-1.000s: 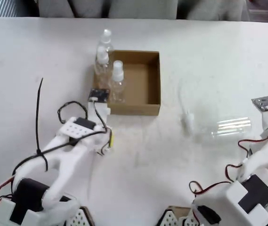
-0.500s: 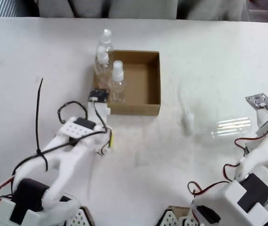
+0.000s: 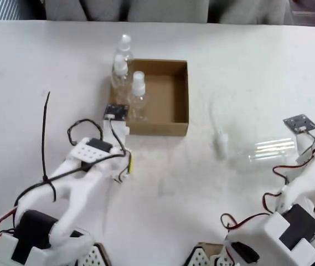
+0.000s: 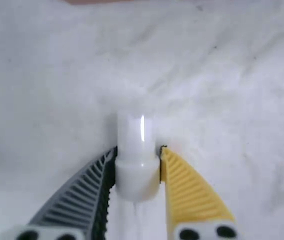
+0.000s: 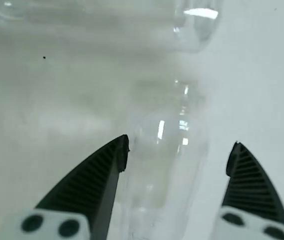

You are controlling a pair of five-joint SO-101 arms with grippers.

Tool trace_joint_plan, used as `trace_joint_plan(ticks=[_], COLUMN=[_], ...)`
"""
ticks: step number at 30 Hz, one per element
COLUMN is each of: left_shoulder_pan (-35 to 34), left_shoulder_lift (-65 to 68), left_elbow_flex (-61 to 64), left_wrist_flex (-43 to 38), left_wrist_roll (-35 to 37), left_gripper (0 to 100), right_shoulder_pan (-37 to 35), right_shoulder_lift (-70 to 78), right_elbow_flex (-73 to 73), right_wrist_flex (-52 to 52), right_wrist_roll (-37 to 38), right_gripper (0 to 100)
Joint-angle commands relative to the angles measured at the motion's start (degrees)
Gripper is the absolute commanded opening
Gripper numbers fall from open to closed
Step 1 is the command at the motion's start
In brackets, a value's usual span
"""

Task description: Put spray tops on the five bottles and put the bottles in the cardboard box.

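My left gripper [image 4: 138, 150] is shut on a white spray top [image 4: 134, 131], held just above the table in front of the box's near left corner; in the high view it is the left gripper [image 3: 127, 166]. The cardboard box [image 3: 168, 128] stands open at the middle back. Three capped bottles [image 3: 138, 91] stand at its left side; I cannot tell which are inside. My right gripper [image 5: 180, 145] is open over a clear uncapped bottle [image 5: 166, 150] lying on the table, one finger on each side. That bottle [image 3: 270, 149] lies right of the box. A loose spray top [image 3: 221, 143] lies beside it.
A second clear bottle [image 5: 196, 25] lies just beyond the one under my right gripper. The arm bases [image 3: 30, 238] sit at the table's front edge. Bare white table [image 3: 246, 61] stretches behind and to the right of the box.
The right arm's wrist has shifted left, closer over the lying bottles. The left arm and its spray top have not moved.
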Motion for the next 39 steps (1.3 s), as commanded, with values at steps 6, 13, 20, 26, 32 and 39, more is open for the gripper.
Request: trace_joint_plan(ticks=[6, 13, 20, 26, 32, 39], left_shoulder_pan=[-1.01, -1.01, -1.01, -1.01, -1.01, -1.01], left_shoulder_lift=[-2.51, -2.51, -2.51, -2.51, -2.51, -2.51], left_elbow_flex=[-0.09, -0.09, -0.09, -0.09, -0.09, -0.09], left_wrist_flex=[0.97, 0.97, 0.97, 0.97, 0.97, 0.97], left_wrist_roll=[-0.79, -0.79, -0.79, -0.79, -0.79, -0.79], left_gripper=[2, 2, 2, 2, 2, 2], right_shoulder_pan=[0.31, 0.48, 0.31, 0.13, -1.63, -1.8], right_shoulder_lift=[-0.48, -0.48, -0.48, -0.48, 0.4, 1.1], right_elbow_flex=[1.14, 6.24, 8.62, 8.79, 8.62, 4.13], right_wrist_flex=[-1.45, -8.84, -11.65, -11.65, -11.47, -7.78], right_wrist_roll=[1.05, 1.05, 1.05, 1.05, 1.14, -1.23], right_gripper=[20.9, 23.1, 26.2, 26.1, 9.8, 2.7])
